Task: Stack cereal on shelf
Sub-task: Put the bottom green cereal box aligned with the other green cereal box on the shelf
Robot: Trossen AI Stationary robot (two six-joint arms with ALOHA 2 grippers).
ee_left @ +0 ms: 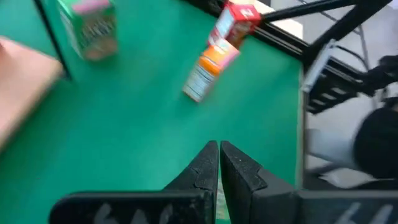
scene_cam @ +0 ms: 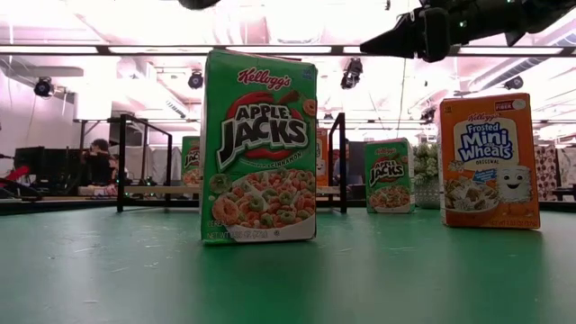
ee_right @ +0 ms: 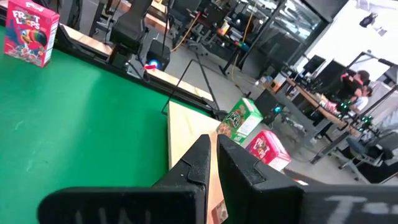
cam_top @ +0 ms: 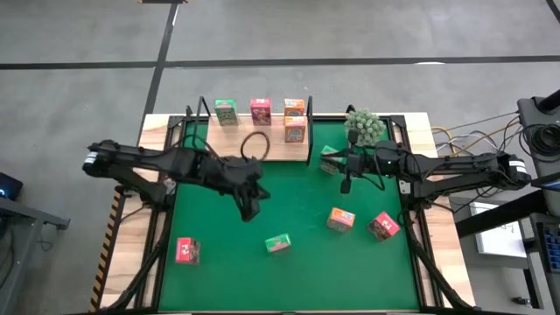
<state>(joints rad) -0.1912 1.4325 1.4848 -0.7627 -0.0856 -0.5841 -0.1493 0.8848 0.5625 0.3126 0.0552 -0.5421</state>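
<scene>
The wooden shelf stands at the mat's far edge. On it stand a green cereal box, a pink one and two orange ones. Another green box stands on the mat by the shelf's right end. On the near mat are a pink-red box, a green one, an orange one and a pink-red one. My left gripper hangs shut and empty above the mat's middle. My right gripper is shut and empty, level, above the green box by the shelf.
A small green plant stands at the far right, beside the shelf. Black frame bars run along the mat's sides. In the low view the green box and the orange box stand upright in front.
</scene>
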